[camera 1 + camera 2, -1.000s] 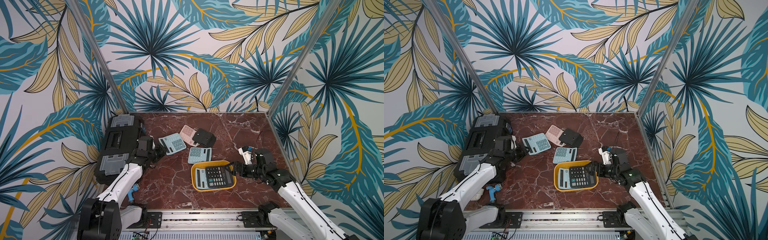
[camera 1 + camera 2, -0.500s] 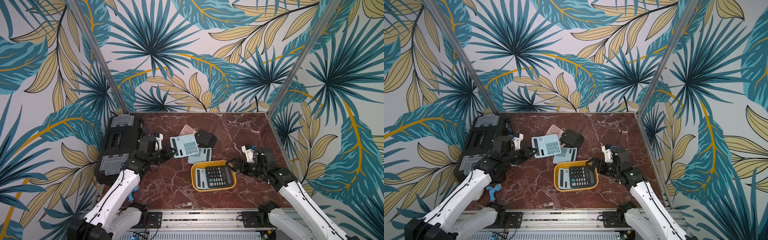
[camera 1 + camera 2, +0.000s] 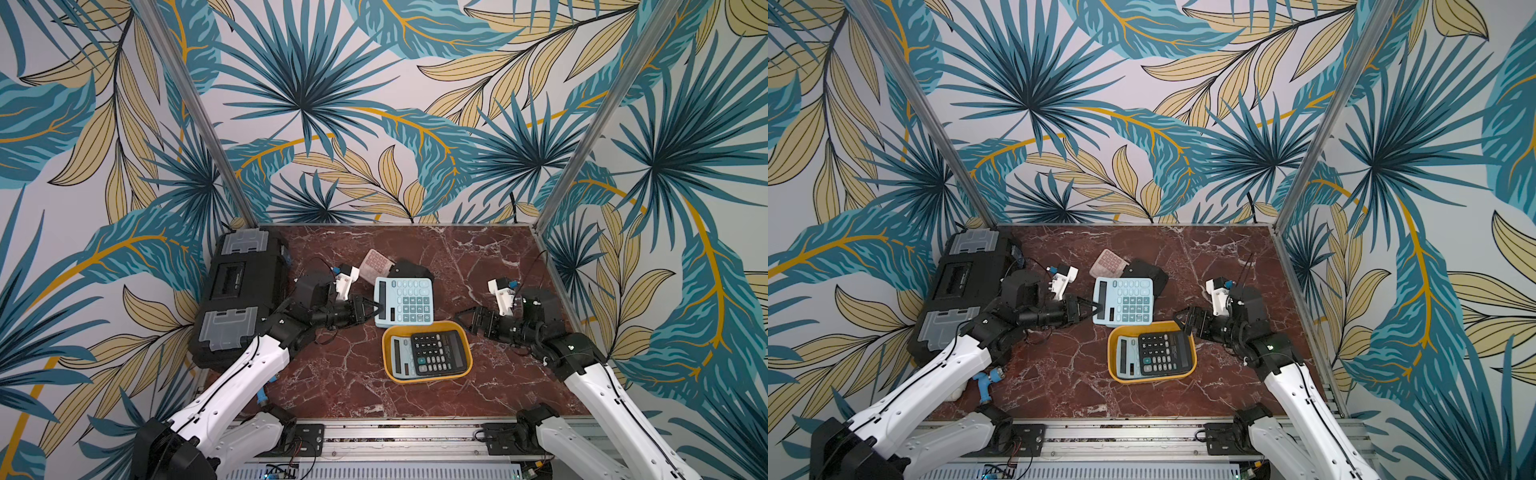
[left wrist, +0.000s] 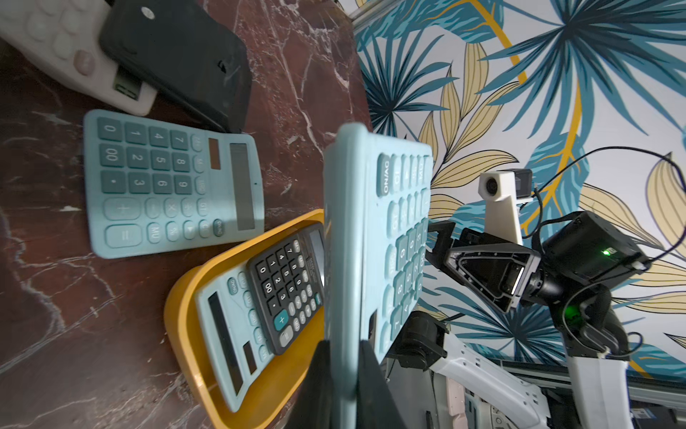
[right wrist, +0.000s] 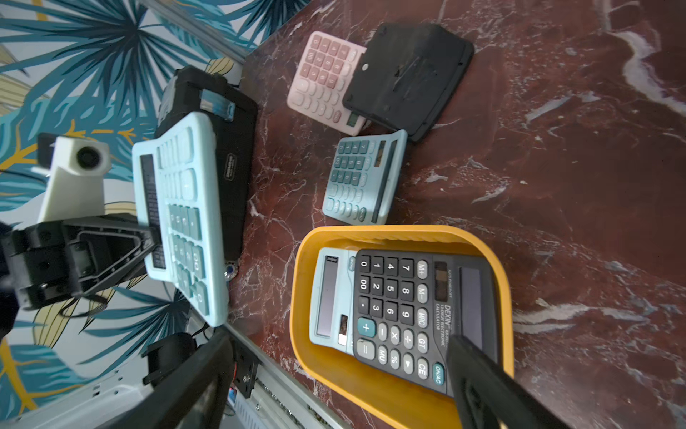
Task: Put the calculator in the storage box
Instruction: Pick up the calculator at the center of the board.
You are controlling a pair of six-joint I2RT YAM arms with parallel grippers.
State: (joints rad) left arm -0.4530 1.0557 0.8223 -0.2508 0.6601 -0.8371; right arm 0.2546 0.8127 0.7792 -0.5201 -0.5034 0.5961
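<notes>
My left gripper (image 3: pixel 376 309) is shut on the left edge of a light blue calculator (image 3: pixel 403 299), holding it above the table just behind the yellow storage box (image 3: pixel 387 361). In the left wrist view the jaws (image 4: pixel 343 371) clamp that calculator (image 4: pixel 356 223) edge-on. The storage box (image 5: pixel 300 297) holds a light blue calculator (image 5: pixel 330 293) with a black calculator (image 5: pixel 401 312) lying on it. My right gripper (image 3: pixel 463 322) hovers open at the box's right end with nothing between its fingers (image 5: pixel 479 379).
A teal calculator (image 5: pixel 362 178), a pink calculator (image 3: pixel 376 264) and a black face-down calculator (image 3: pixel 411 270) lie behind the box. A large black toolbox (image 3: pixel 241 291) fills the left edge. A small blue tool (image 3: pixel 986 382) lies near the front left.
My left gripper has lifted the light blue calculator and carried it right, towards the storage box. The right gripper has stayed by the box's right end, barely shifted.
</notes>
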